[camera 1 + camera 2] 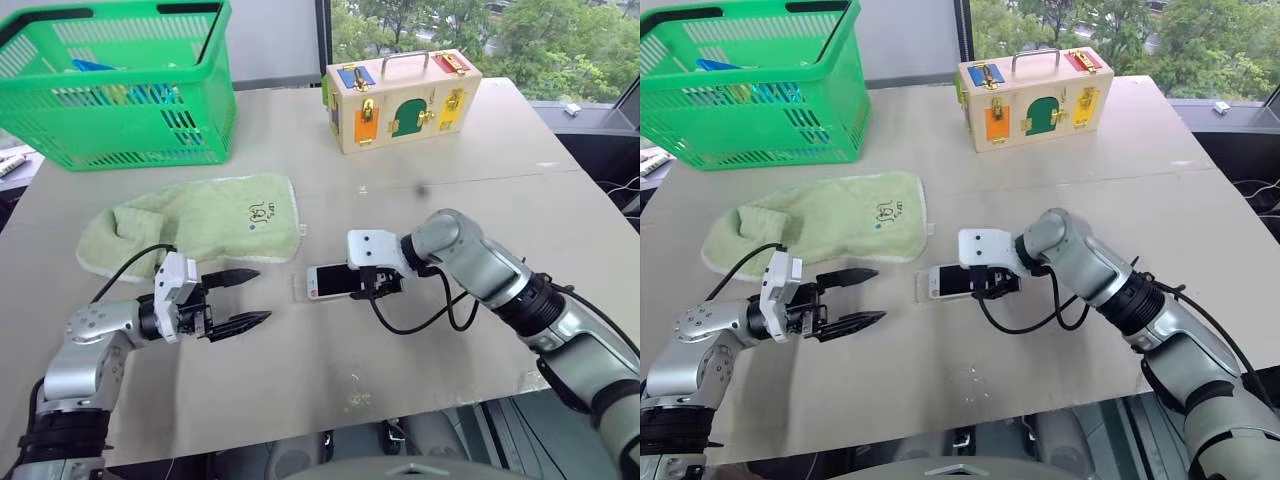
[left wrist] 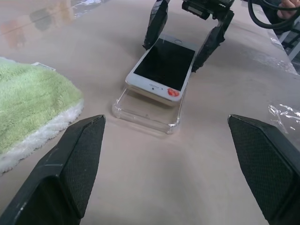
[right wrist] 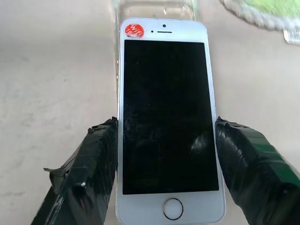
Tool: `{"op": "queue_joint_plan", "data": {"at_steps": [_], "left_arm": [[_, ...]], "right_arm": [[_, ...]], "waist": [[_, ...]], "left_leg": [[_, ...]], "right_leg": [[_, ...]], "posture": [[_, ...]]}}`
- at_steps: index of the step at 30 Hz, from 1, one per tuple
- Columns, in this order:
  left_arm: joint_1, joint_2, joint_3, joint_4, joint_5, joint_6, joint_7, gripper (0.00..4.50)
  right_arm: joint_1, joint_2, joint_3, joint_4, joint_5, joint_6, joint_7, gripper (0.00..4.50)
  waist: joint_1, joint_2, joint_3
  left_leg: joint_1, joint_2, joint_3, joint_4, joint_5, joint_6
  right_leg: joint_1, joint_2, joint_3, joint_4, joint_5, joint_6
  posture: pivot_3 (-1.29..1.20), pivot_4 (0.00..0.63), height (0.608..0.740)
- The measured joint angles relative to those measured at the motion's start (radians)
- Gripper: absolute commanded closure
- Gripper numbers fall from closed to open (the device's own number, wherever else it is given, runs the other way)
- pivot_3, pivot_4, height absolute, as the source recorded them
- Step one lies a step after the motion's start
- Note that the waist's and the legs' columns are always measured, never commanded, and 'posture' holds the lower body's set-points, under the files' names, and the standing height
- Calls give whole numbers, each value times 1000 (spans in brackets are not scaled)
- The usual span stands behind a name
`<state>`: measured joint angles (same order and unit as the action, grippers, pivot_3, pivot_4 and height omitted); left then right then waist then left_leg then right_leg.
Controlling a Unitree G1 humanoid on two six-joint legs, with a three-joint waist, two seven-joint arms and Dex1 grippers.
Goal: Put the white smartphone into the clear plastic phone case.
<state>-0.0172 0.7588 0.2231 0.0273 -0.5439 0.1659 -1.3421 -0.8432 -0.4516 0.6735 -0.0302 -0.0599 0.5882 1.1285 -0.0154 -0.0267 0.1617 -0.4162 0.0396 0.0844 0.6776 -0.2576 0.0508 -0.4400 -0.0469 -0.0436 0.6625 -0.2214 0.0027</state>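
Meanwhile, a green basket (image 1: 120, 90) stood at the table's (image 1: 330, 390) far left corner, and a pale green towel (image 1: 195, 225) lay nearer the middle, toward the left edge. In front of the towel the left gripper (image 1: 245, 298) hovered above the tabletop with its jaws released, spread wide and grasping nothing, pointing toward the phone. Just beyond its fingertips, near the table's centre, the clear plastic phone case (image 2: 147, 110) lay flat, and the white smartphone (image 2: 161, 68) rested screen-up, tilted, its end with the red sticker over the case's near part and not seated in it. The right gripper (image 3: 164, 173) clasped the phone by its long sides at the home-button end, one black finger (image 3: 86, 176) against each edge. At the far edge, right of centre, a wooden latch box (image 1: 400, 100) stood.
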Motion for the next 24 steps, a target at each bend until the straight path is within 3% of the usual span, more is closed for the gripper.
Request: {"op": "queue_joint_plan", "data": {"at_steps": [13, 16, 24], "left_arm": [[-6, 0, -1, -57, 0, 44, 31, 183], [-6, 0, -1, -59, 0, 50, 38, 183], [-5, 0, -1, -82, -1, 71, 42, 183]], "right_arm": [[-8, 9, 10, 0, -40, 3, 17, 1740], [-8, 18, 6, -6, -31, 40, 25, 277], [-2, 34, -92, -117, 58, 150, 17, 132]], "waist": [[1, 0, 0], [1, 0, 0], [1, 0, 0]], "left_leg": [[0, 0, 0, 0, 0, 0], [0, 0, 0, 0, 0, 0], [0, 0, 0, 0, 0, 0]], "right_leg": [[0, 0, 0, 0, 0, 0], [0, 0, 0, 0, 0, 0], [0, 0, 0, 0, 0, 0]], "posture": [[0, 150, 740], [0, 150, 740], [0, 150, 740]]}}
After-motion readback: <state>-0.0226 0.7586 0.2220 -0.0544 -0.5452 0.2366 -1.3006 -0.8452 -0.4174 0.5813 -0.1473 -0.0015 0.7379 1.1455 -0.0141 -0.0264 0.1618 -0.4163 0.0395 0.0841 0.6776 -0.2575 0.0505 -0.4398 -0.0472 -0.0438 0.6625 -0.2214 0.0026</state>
